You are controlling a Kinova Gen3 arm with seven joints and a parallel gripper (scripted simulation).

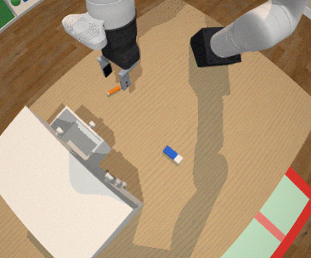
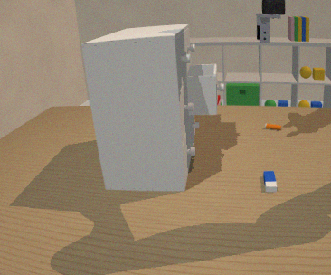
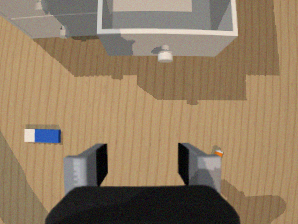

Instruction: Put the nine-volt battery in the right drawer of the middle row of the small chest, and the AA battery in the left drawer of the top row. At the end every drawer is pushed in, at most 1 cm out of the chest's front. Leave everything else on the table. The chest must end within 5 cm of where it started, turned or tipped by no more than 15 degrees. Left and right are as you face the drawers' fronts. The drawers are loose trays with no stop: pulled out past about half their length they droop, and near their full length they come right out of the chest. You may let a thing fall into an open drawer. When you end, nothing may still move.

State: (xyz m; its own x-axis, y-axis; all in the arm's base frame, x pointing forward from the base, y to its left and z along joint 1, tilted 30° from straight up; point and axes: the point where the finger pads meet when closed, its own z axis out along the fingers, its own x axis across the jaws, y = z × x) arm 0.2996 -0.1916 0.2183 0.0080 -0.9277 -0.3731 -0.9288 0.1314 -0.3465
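The white chest (image 1: 48, 191) (image 2: 137, 118) stands at the table's left. One drawer (image 1: 95, 137) (image 2: 202, 90) (image 3: 200, 45) on its right side, at mid height, is pulled out; the part of its inside that shows is bare. The orange AA battery (image 1: 114, 90) (image 2: 273, 127) (image 3: 218, 152) lies on the table, just beside my right finger in the wrist view. My gripper (image 1: 115, 75) (image 2: 264, 36) (image 3: 142, 158) is open and empty. It hangs above the table in front of the open drawer, high above the AA battery.
A blue and white block (image 1: 172, 154) (image 2: 269, 180) (image 3: 43, 135) lies on the table away from the chest. The arm's dark base (image 1: 215, 47) sits at the table's far side. A shelf (image 2: 263, 72) with toys stands behind the table.
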